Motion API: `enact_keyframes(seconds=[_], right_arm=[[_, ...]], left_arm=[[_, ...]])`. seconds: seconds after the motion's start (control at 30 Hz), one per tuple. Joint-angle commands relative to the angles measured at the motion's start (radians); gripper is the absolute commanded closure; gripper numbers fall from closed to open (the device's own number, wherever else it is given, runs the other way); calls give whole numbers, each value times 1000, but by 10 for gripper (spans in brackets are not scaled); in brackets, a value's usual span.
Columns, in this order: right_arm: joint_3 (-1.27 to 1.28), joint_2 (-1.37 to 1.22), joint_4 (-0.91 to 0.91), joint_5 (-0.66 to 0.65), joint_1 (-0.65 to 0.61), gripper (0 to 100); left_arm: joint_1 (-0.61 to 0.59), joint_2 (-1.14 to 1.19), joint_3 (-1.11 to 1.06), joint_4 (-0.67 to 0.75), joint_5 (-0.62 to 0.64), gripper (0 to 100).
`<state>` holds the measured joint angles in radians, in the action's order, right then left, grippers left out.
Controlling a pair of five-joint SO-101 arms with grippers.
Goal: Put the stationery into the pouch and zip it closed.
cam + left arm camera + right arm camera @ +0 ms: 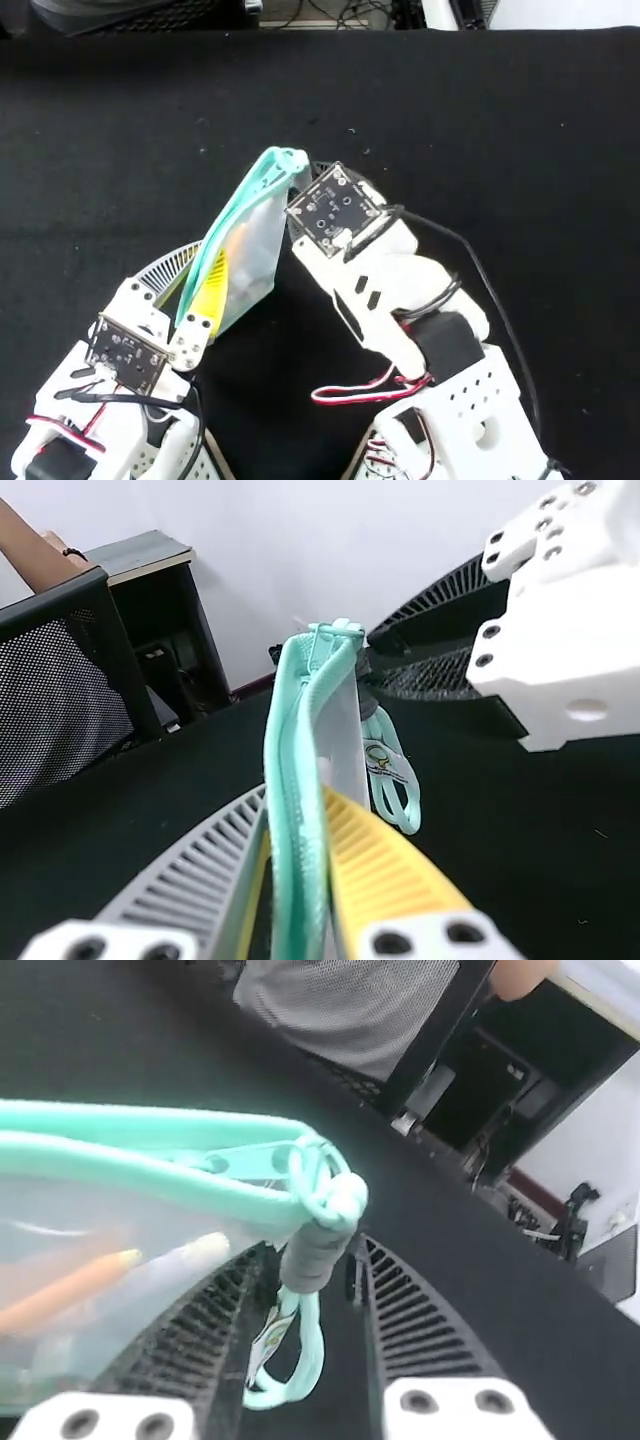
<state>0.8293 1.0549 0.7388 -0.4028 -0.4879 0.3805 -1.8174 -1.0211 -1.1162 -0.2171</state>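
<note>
Seemingly zipped pouch (250, 240) in left claw (297, 805).

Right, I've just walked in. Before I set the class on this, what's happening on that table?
Two robot arms have a translucent pouch up between them over the black table. The left gripper is clamped on one end of the mint zip edge. The right gripper is open around the grey strap knot at the other end. An orange pencil shows inside the pouch, and the zip looks drawn shut along its length.
</note>
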Motion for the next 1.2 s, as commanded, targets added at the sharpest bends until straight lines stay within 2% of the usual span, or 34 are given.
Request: enact_keyframes(seconds=[0.0,0.23,0.6,0.8,1.0,1.17], right_arm=[[-13,-1,-74,-9,-17,864],[67,-1,-195,-11,-6,864],[165,-1,-204,-9,-6,864],[263,-1,-354,-5,-6,864],[278,-1,-413,-3,-6,865],[274,-79,-425,-11,-6,904]], left_arm=[[2,3,-1,-2,-6,967],[5,3,-1,-3,-6,967],[7,3,-1,-5,-6,967],[7,3,-1,-5,-6,967],[7,3,-1,-5,-6,967],[7,3,-1,-5,-6,967]])
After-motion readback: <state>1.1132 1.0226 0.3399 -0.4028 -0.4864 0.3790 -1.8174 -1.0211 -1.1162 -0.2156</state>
